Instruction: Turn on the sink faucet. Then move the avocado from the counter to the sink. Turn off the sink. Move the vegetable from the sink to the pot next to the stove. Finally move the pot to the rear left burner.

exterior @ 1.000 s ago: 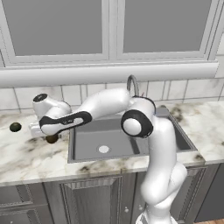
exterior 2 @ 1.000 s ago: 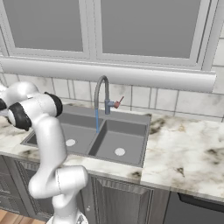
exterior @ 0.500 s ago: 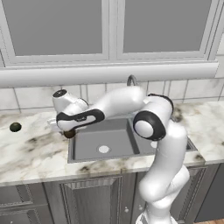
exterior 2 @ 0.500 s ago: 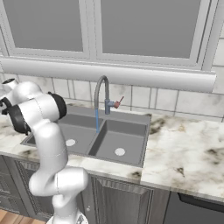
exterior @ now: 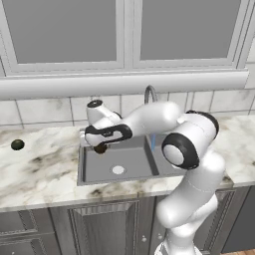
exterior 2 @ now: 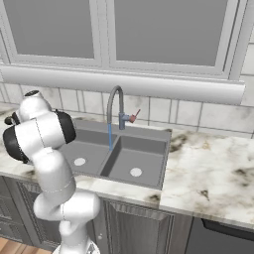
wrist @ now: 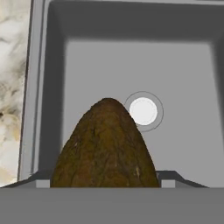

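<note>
1. Over the last second, the white arm has swung from above the marble tabletop (exterior: 45, 172) toward the sink (exterior: 89, 169), carrying a small brown ball with it. The arm now reaches across the sink's left basin instead of hanging over the stone.

2. Seen from the left base camera, the hand (exterior: 101, 145) hovers above the far left corner of the left basin, with the avocado (exterior: 100, 148) caught between its fingers.

3. From the hand camera, the avocado (wrist: 105, 146) looms large at the bottom, a rough brown egg shape. Below it lie the grey basin floor and the round pale drain (wrist: 143, 111). The jaws stand wide, and they are closed on the avocado, which has not been let go.

4. Water is running. In the right base view a thin blue stream falls from the arched spout of the sink faucet (exterior 2: 115, 106) into the sink, close to the divider between the two basins. The first step looks done.

5. A darker green-black ball (exterior: 17, 145) sits on the tabletop, well to the left of the sink. It is not part of the task.

6. Judging by this, the second step is nearly finished, with only the release into the basin left.

7. Turning the water off, moving the avocado to the pot, and moving the pot to the rear left burner all remain.
</note>
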{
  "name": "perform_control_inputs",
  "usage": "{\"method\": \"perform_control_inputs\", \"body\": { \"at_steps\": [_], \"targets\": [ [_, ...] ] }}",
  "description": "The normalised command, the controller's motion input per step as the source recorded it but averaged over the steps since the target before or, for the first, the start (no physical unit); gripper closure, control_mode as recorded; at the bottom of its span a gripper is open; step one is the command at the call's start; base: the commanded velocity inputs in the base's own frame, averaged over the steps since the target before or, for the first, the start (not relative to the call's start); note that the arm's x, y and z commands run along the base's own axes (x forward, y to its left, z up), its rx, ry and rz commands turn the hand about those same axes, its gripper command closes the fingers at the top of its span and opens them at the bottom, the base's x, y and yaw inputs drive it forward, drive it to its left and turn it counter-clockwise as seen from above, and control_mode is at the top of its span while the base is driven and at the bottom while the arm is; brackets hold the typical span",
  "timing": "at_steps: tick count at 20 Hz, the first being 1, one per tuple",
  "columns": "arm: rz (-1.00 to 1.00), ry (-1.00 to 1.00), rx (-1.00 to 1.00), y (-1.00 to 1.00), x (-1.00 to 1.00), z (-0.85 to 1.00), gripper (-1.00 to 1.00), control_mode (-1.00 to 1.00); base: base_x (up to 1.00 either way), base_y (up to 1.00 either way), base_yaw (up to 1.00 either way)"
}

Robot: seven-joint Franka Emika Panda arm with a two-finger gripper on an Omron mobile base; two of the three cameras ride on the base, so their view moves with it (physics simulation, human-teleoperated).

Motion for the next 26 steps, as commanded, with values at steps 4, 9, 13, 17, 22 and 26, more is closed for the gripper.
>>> {"method": "perform_control_inputs", "body": {
  "at_steps": [4, 9, 13, 17, 22, 26],
  "targets": [
    [0.00, 0.00, 0.00, -0.52, 0.14, -0.32, 1.00, -1.00, 0.00, 0.00, 0.00],
    [0.00, 0.00, 0.00, -0.33, 0.30, -0.43, 1.00, -1.00, 0.00, 0.00, 0.00],
    [-0.01, 0.00, 0.00, -0.35, 0.38, -0.44, 1.00, -1.00, 0.00, 0.00, 0.00],
    [-0.02, 0.00, 0.00, -0.25, 0.44, -0.45, 1.00, -1.00, 0.00, 0.00, 0.00],
    [0.00, 0.00, 0.00, -0.11, 0.37, -0.30, 1.00, -1.00, 0.00, 0.00, 0.00],
    [0.00, 0.00, 0.00, -0.03, 0.26, -0.30, 1.00, -1.00, 0.00, 0.00, 0.00]
  ]
}}
